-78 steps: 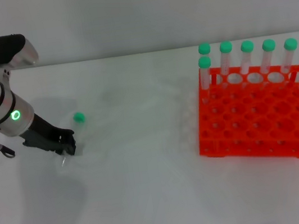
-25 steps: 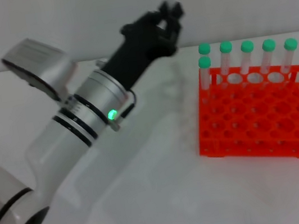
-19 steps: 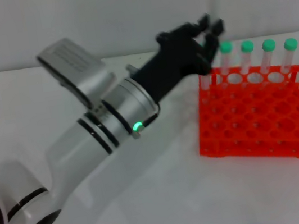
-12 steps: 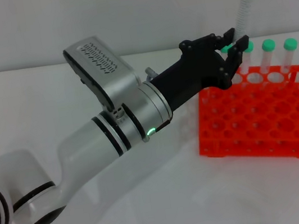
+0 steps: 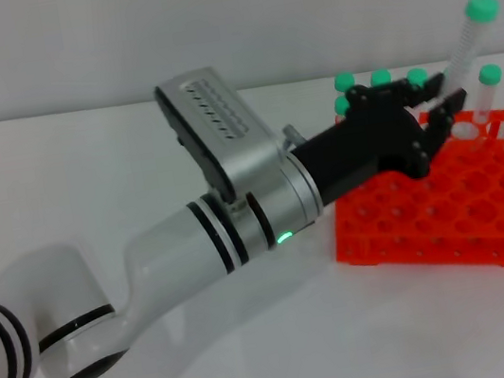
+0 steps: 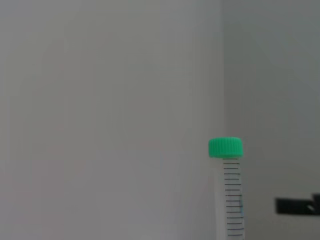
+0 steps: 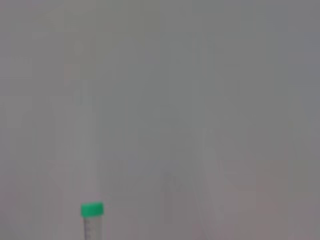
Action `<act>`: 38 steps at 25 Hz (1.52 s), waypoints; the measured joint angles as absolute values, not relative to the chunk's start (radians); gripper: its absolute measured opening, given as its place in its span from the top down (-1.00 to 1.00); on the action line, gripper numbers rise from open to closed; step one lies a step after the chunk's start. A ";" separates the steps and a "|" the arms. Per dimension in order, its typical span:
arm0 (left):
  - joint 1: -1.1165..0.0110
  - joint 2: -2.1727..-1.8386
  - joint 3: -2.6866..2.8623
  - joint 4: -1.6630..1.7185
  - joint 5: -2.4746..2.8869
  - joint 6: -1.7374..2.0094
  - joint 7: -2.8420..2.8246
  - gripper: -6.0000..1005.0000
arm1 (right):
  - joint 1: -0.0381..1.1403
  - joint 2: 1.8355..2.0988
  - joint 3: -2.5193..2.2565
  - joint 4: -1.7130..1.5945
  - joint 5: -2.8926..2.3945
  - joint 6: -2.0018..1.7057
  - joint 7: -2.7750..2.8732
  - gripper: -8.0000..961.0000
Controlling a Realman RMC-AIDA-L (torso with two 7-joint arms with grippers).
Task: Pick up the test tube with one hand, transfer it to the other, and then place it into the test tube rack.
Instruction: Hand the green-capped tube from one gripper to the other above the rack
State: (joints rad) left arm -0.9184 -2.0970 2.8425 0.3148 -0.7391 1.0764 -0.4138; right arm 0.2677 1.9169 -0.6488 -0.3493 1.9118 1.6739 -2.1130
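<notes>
My left gripper (image 5: 448,91) reaches from the left on its silver-white arm and hangs over the back rows of the orange-red test tube rack (image 5: 438,212). It is shut on the lower part of the test tube (image 5: 467,45), which tilts up and to the right with its green cap on top. The tube also shows in the left wrist view (image 6: 233,200) and, lower in the picture, in the right wrist view (image 7: 92,220). My right gripper shows only at the right edge of the left wrist view.
Several other green-capped tubes (image 5: 492,89) stand in the rack's back row, some partly hidden behind the left gripper. The rack sits at the right of the white table (image 5: 261,370). The left arm (image 5: 194,246) crosses the middle of the table.
The left arm has lifted the tube off the table at the left and swung right. In the last half second it moved further right over the rack, and the tube tilted more.
</notes>
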 joint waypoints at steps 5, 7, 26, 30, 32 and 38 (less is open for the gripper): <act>-0.927 -2.097 2.842 0.317 -0.706 1.068 -0.413 0.61 | 0.285 1.920 -0.671 -0.385 1.910 1.676 -2.106 -0.66; -0.932 -2.097 2.842 0.318 -0.693 1.063 -0.413 0.61 | 0.302 1.923 -0.686 -0.389 1.909 1.677 -2.104 -0.65; -0.937 -2.099 2.842 0.345 -0.659 1.057 -0.385 0.61 | 0.404 1.972 -0.779 -0.402 1.870 1.687 -2.096 -0.58; -0.935 -2.100 2.842 0.345 -0.659 1.057 -0.385 0.61 | 0.405 1.969 -0.780 -0.415 1.870 1.707 -2.077 -0.57; -0.935 -2.100 2.842 0.345 -0.659 1.057 -0.385 0.61 | 0.405 1.969 -0.784 -0.429 1.870 1.714 -2.067 -0.56; -0.932 -2.100 2.834 0.345 -0.663 1.057 -0.373 0.61 | 0.402 1.968 -0.803 -0.472 1.870 1.732 -2.014 -0.54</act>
